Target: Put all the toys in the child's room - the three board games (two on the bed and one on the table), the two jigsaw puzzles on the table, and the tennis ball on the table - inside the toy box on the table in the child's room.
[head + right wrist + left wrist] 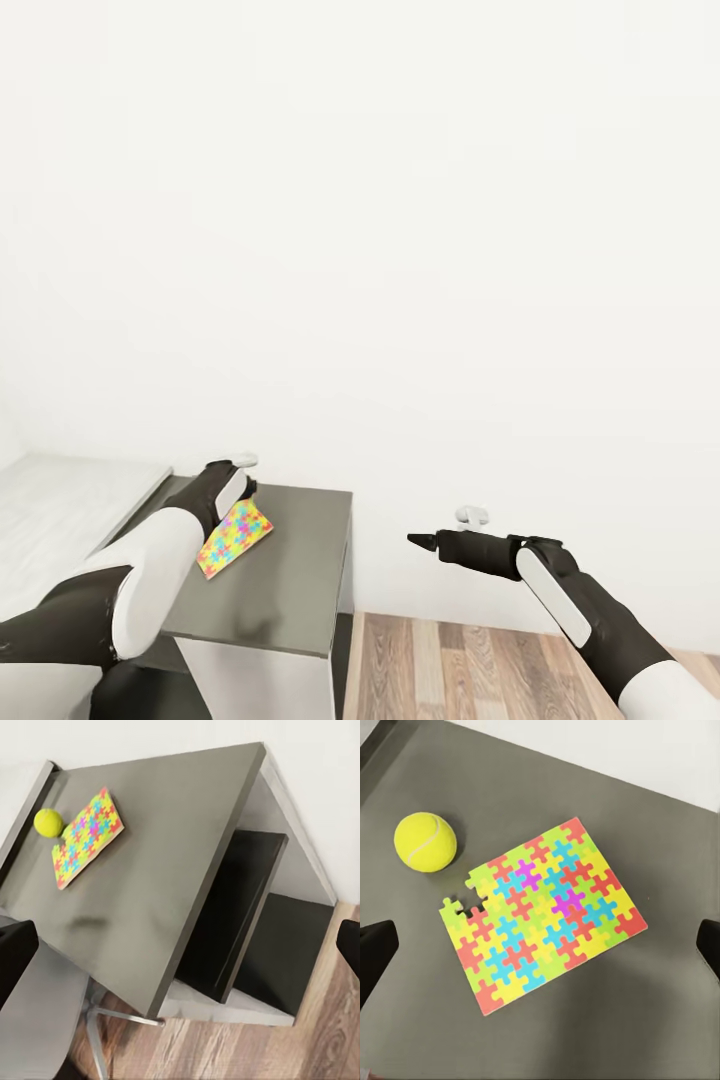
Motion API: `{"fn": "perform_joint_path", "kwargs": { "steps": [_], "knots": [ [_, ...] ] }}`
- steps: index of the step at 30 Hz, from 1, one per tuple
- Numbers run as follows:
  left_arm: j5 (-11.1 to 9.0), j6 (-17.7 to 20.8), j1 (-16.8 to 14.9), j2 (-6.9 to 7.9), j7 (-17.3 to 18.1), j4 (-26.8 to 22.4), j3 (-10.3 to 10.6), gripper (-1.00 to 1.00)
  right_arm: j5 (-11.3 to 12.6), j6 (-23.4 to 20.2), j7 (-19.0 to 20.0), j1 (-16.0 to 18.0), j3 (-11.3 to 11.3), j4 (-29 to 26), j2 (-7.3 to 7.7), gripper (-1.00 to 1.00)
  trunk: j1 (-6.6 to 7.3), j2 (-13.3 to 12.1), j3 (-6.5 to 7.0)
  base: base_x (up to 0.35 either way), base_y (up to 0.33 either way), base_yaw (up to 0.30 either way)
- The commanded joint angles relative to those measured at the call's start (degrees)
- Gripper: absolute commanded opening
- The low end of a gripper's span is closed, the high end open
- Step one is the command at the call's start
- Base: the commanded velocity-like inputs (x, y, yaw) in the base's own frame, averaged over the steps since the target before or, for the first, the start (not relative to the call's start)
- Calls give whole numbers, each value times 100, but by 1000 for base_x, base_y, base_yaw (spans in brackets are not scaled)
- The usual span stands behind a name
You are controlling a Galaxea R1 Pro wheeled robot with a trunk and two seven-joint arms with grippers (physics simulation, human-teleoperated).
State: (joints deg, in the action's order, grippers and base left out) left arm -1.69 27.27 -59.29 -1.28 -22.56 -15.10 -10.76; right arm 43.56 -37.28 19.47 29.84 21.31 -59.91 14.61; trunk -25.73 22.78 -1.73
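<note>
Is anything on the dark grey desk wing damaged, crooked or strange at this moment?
One small thing: the jigsaw puzzle has a gap at the corner nearest the tennis ball, and one piece there sits almost detached. The puzzle also lies askew to the edges of the dark grey wing. Nothing is spilled.

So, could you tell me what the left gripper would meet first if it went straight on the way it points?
Probably the jigsaw puzzle lying flat on the dark grey table; the tennis ball sits off to one side.
</note>
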Motion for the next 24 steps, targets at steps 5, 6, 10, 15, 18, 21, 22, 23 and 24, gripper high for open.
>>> {"fn": "perform_joint_path", "kwargs": {
  "steps": [5,6,10,15,18,21,22,23,24],
  "knots": [
    [-16,24,4,-26,-28,-10,-6,100,18,-16,0,6,10,-3,-14,100,-6,14,-14,56,11,0],
    [-16,24,4,-27,-29,-10,-4,100,18,-16,-1,8,11,-3,-17,100,-6,14,-14,21,4,0],
    [-21,16,11,-30,-29,-5,-5,100,20,-16,-19,6,10,3,-18,100,-6,14,-14,9,2,0],
    [-33,10,13,-2,-29,6,-32,100,21,-16,-41,7,10,5,-17,100,-6,14,-14,3,1,0],
    [-48,11,14,17,-29,23,-70,100,21,-17,-45,8,12,5,-17,100,-6,14,-14,0,0,0],
    [-130,21,14,49,-27,64,-313,100,19,-17,-48,9,13,5,-18,100,-6,14,-14,0,0,56],
    [-186,28,14,70,-23,75,-481,100,17,-17,-48,9,14,5,-17,100,-6,14,-14,0,0,159],
    [-210,33,14,78,-21,81,-572,100,16,-17,-48,8,14,6,-17,100,-6,14,-14,0,0,146],
    [-244,42,14,92,-9,104,-748,100,14,-17,-48,7,14,6,-18,100,-6,14,-14,0,0,93]
  ]
}}
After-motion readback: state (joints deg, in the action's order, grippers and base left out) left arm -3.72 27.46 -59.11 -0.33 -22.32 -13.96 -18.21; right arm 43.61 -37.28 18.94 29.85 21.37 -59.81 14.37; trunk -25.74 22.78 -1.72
